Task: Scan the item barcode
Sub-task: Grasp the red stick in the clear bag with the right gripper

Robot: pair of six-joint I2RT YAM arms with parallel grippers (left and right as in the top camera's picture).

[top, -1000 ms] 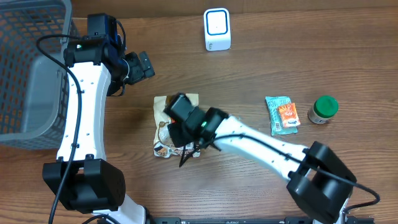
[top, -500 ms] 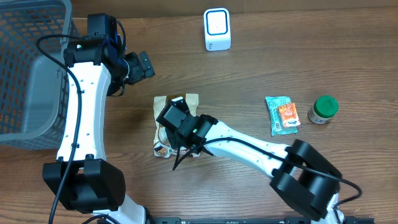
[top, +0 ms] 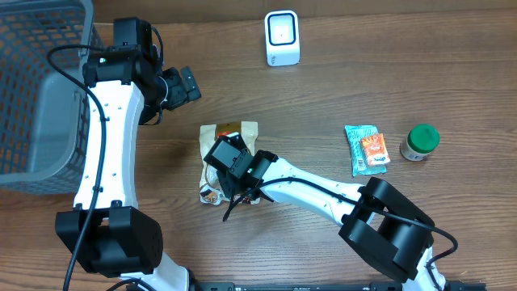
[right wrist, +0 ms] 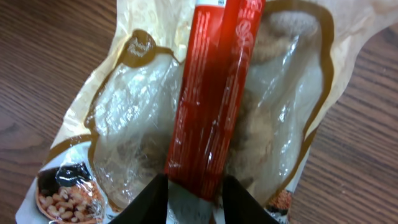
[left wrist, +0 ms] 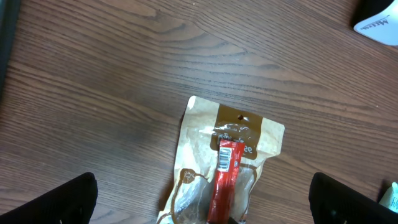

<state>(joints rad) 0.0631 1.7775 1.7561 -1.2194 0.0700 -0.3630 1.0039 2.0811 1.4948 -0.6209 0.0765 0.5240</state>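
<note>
Right gripper (right wrist: pixel 198 194) has lowered over red stick pack (right wrist: pixel 214 93), which lies on tan pouch (left wrist: pixel 199 134) mid-table. Jaws straddle its near end, likely to leave the far-end barcode (left wrist: pixel 225 155) clear. Pinch unconfirmed. Left gripper (top: pixel 182 84) gapes wide, idle.

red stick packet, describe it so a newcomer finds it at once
Near the middle of the wooden table lies a beige snack pouch. The red stick packet lies lengthwise on top of it: slim and glossy red with a barcode at one end, unlike the wide pouch beneath.
</note>
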